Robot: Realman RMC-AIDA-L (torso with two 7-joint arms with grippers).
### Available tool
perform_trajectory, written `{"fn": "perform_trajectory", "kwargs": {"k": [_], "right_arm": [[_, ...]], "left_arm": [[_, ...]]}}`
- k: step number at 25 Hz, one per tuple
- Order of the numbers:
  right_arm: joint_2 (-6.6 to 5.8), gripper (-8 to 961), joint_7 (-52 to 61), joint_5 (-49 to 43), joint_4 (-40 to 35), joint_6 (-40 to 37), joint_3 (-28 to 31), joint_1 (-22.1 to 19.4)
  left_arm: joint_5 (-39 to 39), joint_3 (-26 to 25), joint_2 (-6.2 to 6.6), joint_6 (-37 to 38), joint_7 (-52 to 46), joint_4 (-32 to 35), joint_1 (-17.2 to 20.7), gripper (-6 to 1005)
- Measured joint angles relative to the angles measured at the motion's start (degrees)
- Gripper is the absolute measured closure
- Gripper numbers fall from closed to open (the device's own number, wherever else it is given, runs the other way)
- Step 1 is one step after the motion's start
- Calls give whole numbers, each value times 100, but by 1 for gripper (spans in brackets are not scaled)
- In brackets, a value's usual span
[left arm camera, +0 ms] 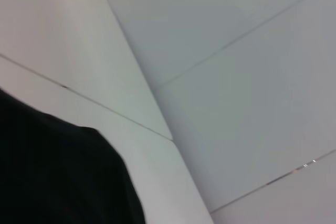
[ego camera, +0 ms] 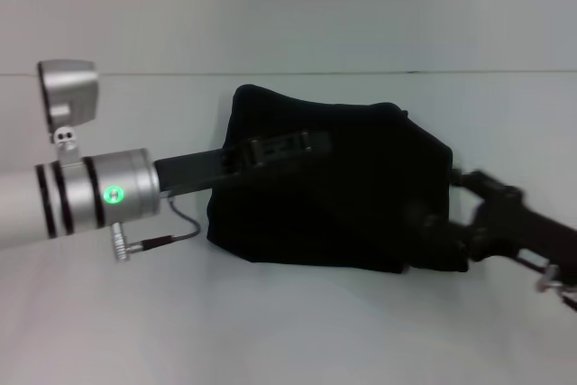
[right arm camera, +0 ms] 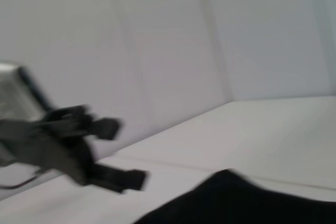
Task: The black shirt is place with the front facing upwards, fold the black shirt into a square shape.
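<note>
— Judging the fold so far: shirt (ego camera: 334, 196) at frame centre on the desk (ego camera: 270, 331), bunched into a dark, roughly blocky lump with uneven edges. No lettering on show.

— And the left pincer (ego camera: 287, 145)?

— Over the shirt's upper left part, reaching in from the left edge of the frame. Spread wide in the right wrist view (right arm camera: 122, 153), with nothing between the prongs and clear of the cloth.

— Right pincer (ego camera: 464, 214)?

— At the shirt's right edge, centre right of the frame. Open, not pinching anything. Touching the cloth or not: cannot tell, black against black.

— Advice for the step?

— Probably squaring the bundle. Lower the left pincer onto one loose edge, not the whole stack. Pinch the top layer only. Carry it across low and slow, to avoid dragging the lower layers. Match edge to edge before letting go. Use the right side as an anchor.

— Risks?

— Grabbing several layers and undoing the fold. Lifting too high, leaving soft cloth to sag and crease. Releasing off line, spoiling the square.
</note>
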Motion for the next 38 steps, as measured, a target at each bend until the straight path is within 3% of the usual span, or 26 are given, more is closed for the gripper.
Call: {"fn": "perform_trajectory", "kwargs": {"k": [6, 11, 19, 24, 33, 38], "right_arm": [[8, 9, 44, -3, 283, 863, -513, 353], [6, 9, 371, -3, 316, 1735, -606, 420], [-3, 8, 637, 32, 282, 2406, -587, 419], [-25, 8, 642, 128, 201, 2295, -500, 349], [-18, 8, 387, 523, -82, 1045, -451, 125], [18, 8, 250, 1025, 74, 1338, -442, 482]], "left_arm": [[19, -21, 49, -6, -12, -10, 113, 90], [45, -10, 54, -10, -31, -16, 149, 47], [53, -23, 95, -47, -63, -17, 150, 49], [53, -1, 128, -74, -163, -15, 149, 50], [27, 18, 126, -65, -176, -13, 121, 51], [4, -10, 125, -83, -176, -14, 107, 50]]}}
